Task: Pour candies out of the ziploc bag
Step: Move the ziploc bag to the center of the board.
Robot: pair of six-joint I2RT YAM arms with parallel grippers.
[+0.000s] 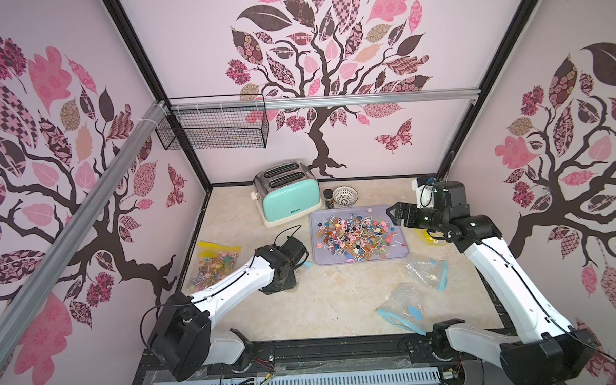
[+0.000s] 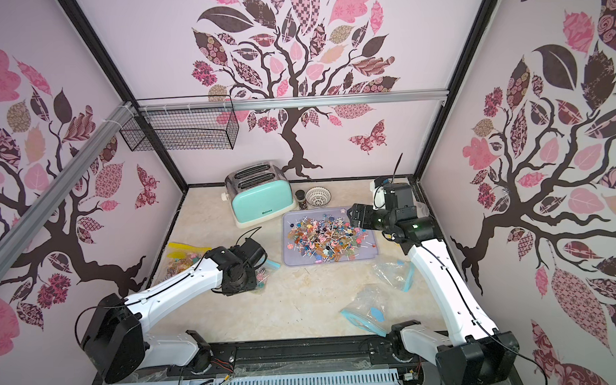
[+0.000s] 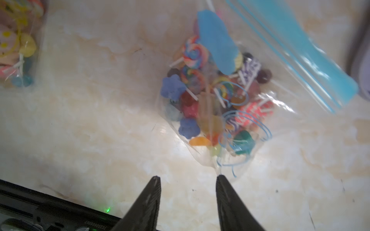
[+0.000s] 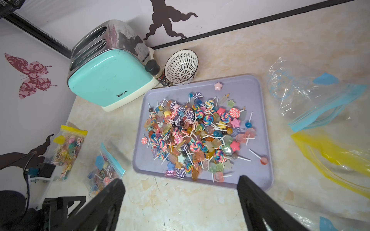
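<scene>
On the marble-look tabletop [image 1: 338, 298], the left gripper [image 3: 188, 178], jaws apart, meets a blue-zip bag [image 3: 266, 96] of candies [image 3: 192, 54], likely to grasp it; the right gripper [image 4: 180, 179] hangs open and empty near the tray [image 4: 250, 86].

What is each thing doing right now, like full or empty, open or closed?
candies: piled loose on the tray.
small blue-zip bag: lying flat, candies inside.
yellow-zip bag beside it: packed with candies.
three other blue-zip bags: empty, crumpled.
other yellow-zip bag: empty.
toaster: slots empty.
bowl: empty.
left claw: open, holding nothing.
right claw: open, holding nothing.
</scene>
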